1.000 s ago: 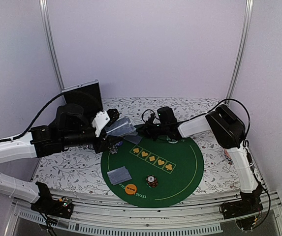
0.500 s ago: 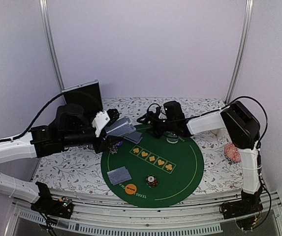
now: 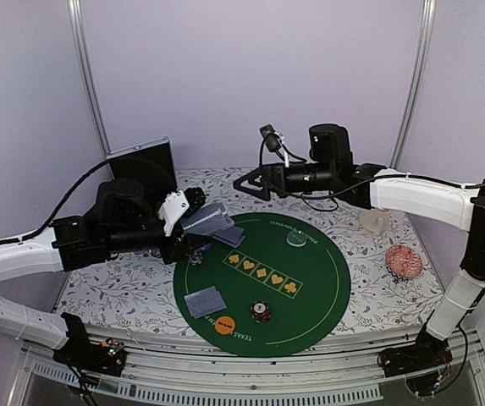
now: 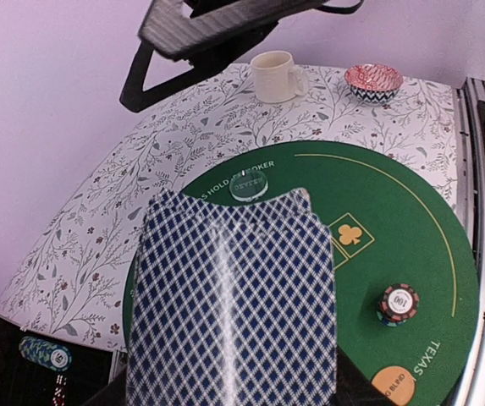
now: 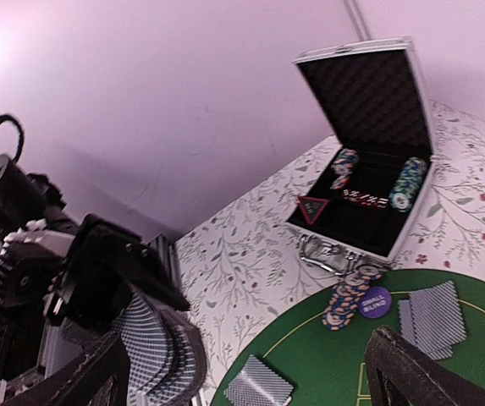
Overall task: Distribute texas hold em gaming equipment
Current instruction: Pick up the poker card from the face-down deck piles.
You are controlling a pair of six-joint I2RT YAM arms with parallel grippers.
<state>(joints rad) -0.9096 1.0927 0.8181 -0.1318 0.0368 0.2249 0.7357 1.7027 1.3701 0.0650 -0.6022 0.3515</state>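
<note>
My left gripper is shut on a fanned deck of blue-checked cards over the left edge of the green mat. Raised above the mat's far edge, my right gripper stands open and holds nothing; its dark fingers frame the scene below. On the mat lie a clear disc, two small card piles, a chip stack and an orange disc. Another chip stack and a purple disc sit near the case.
An open case at the back left holds more chips and a red-edged triangle marker. A white mug and a red patterned bowl stand on the flowered cloth at the right.
My right gripper has opened and lifted up and back from the mat's far edge, where the clear disc now lies uncovered. The left arm with its deck has stayed still.
</note>
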